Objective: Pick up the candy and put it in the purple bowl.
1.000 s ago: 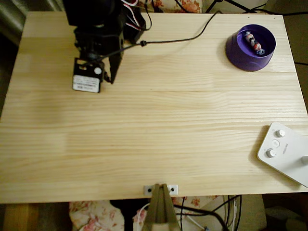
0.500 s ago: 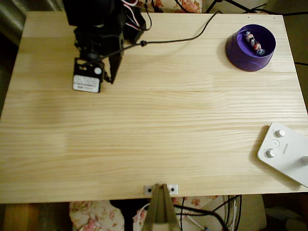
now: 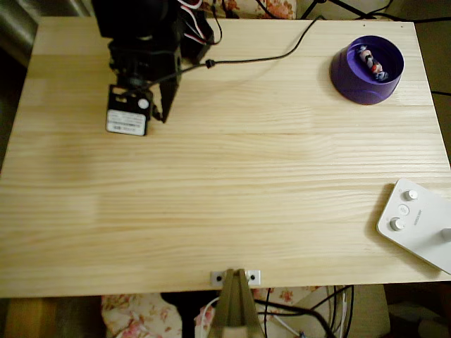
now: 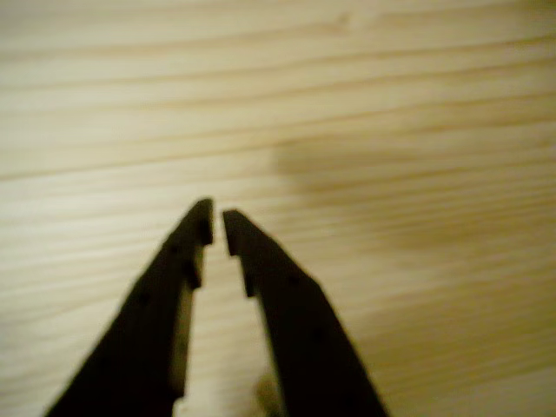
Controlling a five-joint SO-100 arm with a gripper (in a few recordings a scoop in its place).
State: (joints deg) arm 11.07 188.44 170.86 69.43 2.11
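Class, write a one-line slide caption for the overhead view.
Candy lies in the purple bowl at top right; the gripper rests far left, over bare table.

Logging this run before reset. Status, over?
Gripper nearly shut, empty, over bare table. Candy lying inside purple bowl, far right in overhead view. Nothing in the way.

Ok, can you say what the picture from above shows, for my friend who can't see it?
The candy lies inside the purple bowl at the top right of a wooden table. The black pincer is far off at the top left, and a white device with knobs sits at the lower right.
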